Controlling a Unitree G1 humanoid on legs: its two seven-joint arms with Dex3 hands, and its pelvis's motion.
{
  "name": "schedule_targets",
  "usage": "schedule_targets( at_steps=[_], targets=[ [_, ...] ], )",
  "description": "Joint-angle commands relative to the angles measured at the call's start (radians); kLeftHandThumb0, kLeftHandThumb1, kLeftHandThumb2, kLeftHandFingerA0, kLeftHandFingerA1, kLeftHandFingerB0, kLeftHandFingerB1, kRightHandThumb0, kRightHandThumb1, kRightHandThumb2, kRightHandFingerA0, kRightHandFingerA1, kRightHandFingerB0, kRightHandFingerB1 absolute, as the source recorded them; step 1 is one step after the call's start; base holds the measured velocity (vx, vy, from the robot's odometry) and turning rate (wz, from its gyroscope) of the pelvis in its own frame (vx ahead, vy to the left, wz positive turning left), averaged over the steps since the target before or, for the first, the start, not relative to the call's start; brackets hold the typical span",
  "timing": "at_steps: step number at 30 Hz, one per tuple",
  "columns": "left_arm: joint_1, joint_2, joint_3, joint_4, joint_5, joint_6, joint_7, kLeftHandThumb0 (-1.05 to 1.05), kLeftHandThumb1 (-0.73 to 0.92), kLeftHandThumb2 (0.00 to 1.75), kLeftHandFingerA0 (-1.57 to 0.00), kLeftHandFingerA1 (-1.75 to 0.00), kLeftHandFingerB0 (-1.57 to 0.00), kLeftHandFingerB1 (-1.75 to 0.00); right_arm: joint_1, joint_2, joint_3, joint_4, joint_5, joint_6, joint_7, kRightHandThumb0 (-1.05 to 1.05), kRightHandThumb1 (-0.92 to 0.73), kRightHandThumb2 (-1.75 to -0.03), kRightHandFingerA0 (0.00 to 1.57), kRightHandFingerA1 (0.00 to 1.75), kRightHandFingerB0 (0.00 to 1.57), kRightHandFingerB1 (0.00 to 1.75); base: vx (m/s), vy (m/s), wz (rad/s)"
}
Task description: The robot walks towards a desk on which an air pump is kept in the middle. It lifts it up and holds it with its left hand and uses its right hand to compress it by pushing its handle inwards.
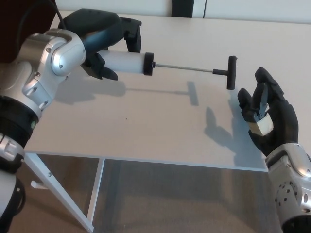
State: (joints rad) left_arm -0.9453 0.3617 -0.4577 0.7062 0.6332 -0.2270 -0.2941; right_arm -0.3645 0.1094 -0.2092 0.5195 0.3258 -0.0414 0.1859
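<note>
Desk, white and wide, fills the view under both arms. Above it the air pump lies almost level, long axis running left to right, its thin rod drawn out and the black T-handle pointing toward the robot's right. The left hand wraps its fingers around the white barrel, holding it off the surface. The right hand hangs just beside the handle, fingers spread apart, touching nothing.
</note>
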Motion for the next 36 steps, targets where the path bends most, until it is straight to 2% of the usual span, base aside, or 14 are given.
schedule_targets(
  at_steps=[1,2,4,5,6,7,8,9,18,19,21,23,24,36],
  targets=[
    [0.004,-0.004,0.004,0.004,-0.011,0.0,-0.008,-0.28,0.62,0.81,-0.97,-1.4,-0.67,-1.22,-0.016,0.003,-0.009,-0.033,0.037,0.029,0.014,-0.9,-0.79,-1.12,0.0,0.1,0.0,0.07,0.0,0.0,0.0],
    [0.009,-0.007,0.004,0.002,-0.01,0.001,-0.004,-0.11,0.81,0.59,-0.75,-1.73,-0.5,-1.52,-0.021,0.008,-0.007,-0.046,0.041,0.034,0.013,-0.91,-0.79,-1.11,0.0,0.08,0.0,0.06,0.0,0.0,0.0],
    [0.014,-0.009,0.003,0.0,-0.008,0.003,-0.001,-0.11,0.81,0.59,-0.75,-1.73,-0.5,-1.52,-0.025,0.012,-0.006,-0.061,0.044,0.042,0.011,-0.91,-0.79,-1.11,0.0,0.08,0.0,0.06,0.0,0.0,0.0],
    [0.017,-0.012,0.002,-0.003,-0.005,0.008,0.001,-0.16,0.75,0.65,-0.74,-1.49,-0.74,-0.6,-0.027,0.013,-0.003,-0.069,0.041,0.042,0.009,-0.9,-0.79,-1.12,0.0,0.09,0.0,0.07,0.0,0.0,0.0],
    [0.019,-0.014,0.001,-0.005,-0.003,0.01,0.002,-0.16,0.75,0.65,-0.74,-1.49,-0.74,-0.6,-0.028,0.012,-0.001,-0.074,0.038,0.041,0.008,-0.9,-0.79,-1.12,0.0,0.09,0.0,0.07,0.0,0.0,0.0],
    [0.029,-0.015,-0.002,-0.006,-0.003,0.005,0.003,-0.14,0.76,0.64,-0.7,-1.58,-0.59,-1.26,-0.031,0.015,0.003,-0.088,0.035,0.045,0.0,-0.9,-0.79,-1.12,0.0,0.09,0.0,0.07,0.0,0.0,0.0],
    [0.031,-0.015,-0.002,-0.006,-0.004,0.003,0.002,-0.14,0.76,0.64,-0.7,-1.58,-0.59,-1.26,-0.031,0.015,0.004,-0.092,0.035,0.048,-0.002,-0.9,-0.79,-1.12,0.0,0.09,0.0,0.07,0.0,0.0,0.0],
    [0.035,-0.014,-0.008,-0.007,0.004,-0.004,0.007,-0.11,0.78,0.6,-0.71,-1.68,-0.53,-1.53,-0.033,0.014,0.003,-0.096,0.035,0.05,-0.004,-0.88,-0.77,-1.11,0.0,0.11,0.0,0.09,0.0,0.0,0.0],
    [0.061,-0.011,-0.027,-0.026,0.012,-0.017,-0.001,-0.14,0.79,0.63,-0.76,-1.67,-0.61,-1.52,-0.056,0.011,-0.003,-0.095,0.036,0.053,-0.007,-0.83,-0.69,-0.92,0.0,0.06,0.0,0.05,0.0,0.0,0.0],
    [0.067,-0.014,-0.03,-0.031,0.011,-0.012,-0.005,-0.32,0.62,0.9,-0.96,-1.32,-0.69,-1.16,-0.059,0.008,-0.003,-0.09,0.031,0.051,-0.009,-0.83,-0.75,-1.11,0.0,0.16,0.0,0.13,0.0,0.0,0.0],
    [0.074,-0.017,-0.034,-0.038,0.012,-0.008,-0.007,-0.32,0.62,0.9,-0.96,-1.32,-0.69,-1.16,-0.064,0.005,-0.002,-0.084,0.026,0.048,-0.01,-0.83,-0.75,-1.11,0.0,0.16,0.0,0.13,0.0,0.0,0.0],
    [0.081,-0.018,-0.035,-0.05,0.01,-0.003,-0.014,-0.33,0.63,0.9,-0.98,-1.34,-0.71,-1.18,-0.07,-0.001,0.002,-0.077,0.015,0.046,-0.013,-0.85,-0.77,-1.11,0.0,0.14,0.0,0.12,0.0,0.0,0.0],
    [0.084,-0.018,-0.038,-0.058,0.014,0.006,-0.018,-0.21,0.8,0.62,-0.65,-1.72,-0.57,-1.49,-0.077,-0.004,0.001,-0.07,0.015,0.045,-0.01,-0.84,-0.75,-1.11,0.0,0.15,0.0,0.12,0.0,0.0,0.0],
    [0.083,-0.019,-0.037,-0.079,0.01,0.012,-0.032,-0.15,0.8,0.62,-0.75,-1.7,-0.57,-1.52,-0.118,-0.014,-0.002,0.019,-0.004,0.015,-0.016,-0.87,-0.77,-1.11,0.0,0.13,0.0,0.1,0.0,0.0,0.0]
  ],
)
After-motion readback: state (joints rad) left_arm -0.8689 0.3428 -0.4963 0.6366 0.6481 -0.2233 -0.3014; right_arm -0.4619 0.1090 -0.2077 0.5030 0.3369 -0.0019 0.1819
